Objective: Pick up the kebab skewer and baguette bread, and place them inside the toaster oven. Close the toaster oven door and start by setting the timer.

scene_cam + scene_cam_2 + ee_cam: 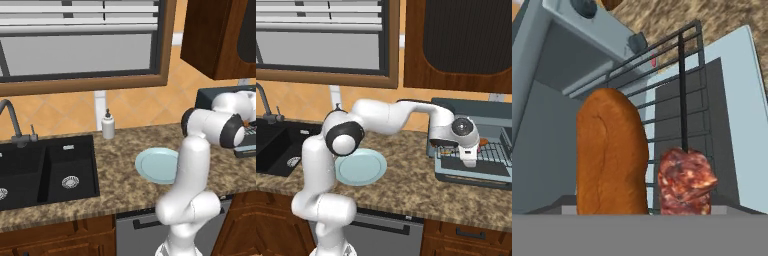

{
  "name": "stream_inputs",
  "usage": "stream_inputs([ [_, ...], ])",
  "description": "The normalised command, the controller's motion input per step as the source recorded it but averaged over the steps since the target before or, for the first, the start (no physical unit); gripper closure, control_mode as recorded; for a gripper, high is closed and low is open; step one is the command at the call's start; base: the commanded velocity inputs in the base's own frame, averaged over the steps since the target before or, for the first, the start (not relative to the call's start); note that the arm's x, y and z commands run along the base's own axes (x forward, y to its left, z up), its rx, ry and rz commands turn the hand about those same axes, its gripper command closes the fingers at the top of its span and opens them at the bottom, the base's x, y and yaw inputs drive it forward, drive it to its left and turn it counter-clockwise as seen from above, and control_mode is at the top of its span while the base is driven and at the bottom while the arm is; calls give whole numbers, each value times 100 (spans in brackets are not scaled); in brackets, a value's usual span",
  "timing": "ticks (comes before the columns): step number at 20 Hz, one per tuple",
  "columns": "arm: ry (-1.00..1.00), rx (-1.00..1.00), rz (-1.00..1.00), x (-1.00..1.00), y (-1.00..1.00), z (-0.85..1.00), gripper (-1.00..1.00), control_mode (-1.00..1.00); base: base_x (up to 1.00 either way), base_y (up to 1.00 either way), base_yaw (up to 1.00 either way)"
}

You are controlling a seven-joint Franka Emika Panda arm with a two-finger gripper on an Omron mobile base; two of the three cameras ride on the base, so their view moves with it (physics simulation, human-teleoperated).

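Orange-brown baguette bread (611, 152) and kebab skewer (685, 176) are lying side by side on the wire rack (672, 105) of the toaster oven (476, 112).
Hand (470, 161) is hovering released, grasping nothing, just above the rack over the toaster oven door (476, 176), which is lying folded down flat. Pale blue plate (362, 168) is resting on the granite countertop (406, 185) beside the oven.
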Motion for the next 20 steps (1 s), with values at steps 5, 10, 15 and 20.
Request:
stream_inputs([
  [5,0,13,0,-3,-33,36,100,-100,0,0,0],
  [10,-6,16,0,5,-67,-9,100,-100,0,0,0],
  [15,-16,10,5,3,-23,-6,100,-100,0,0,0],
  [20,-13,0,0,3,28,0,100,-100,0,0,0],
])
